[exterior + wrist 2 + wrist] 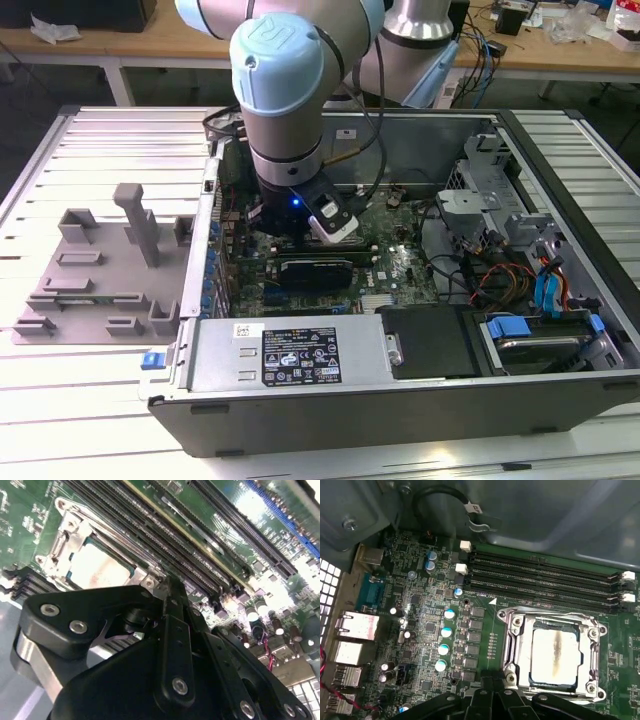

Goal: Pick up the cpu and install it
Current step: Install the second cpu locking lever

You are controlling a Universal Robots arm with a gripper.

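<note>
Silvery-white cpu (555,656) sits seated flat inside the metal socket frame (512,650) on the green motherboard (420,630), with the gripper (167,597) hovering just above, jaws closed together and holding nothing.

wooden workbench (90,45) behind a white slatted table (60,400), cables strewn.
</note>
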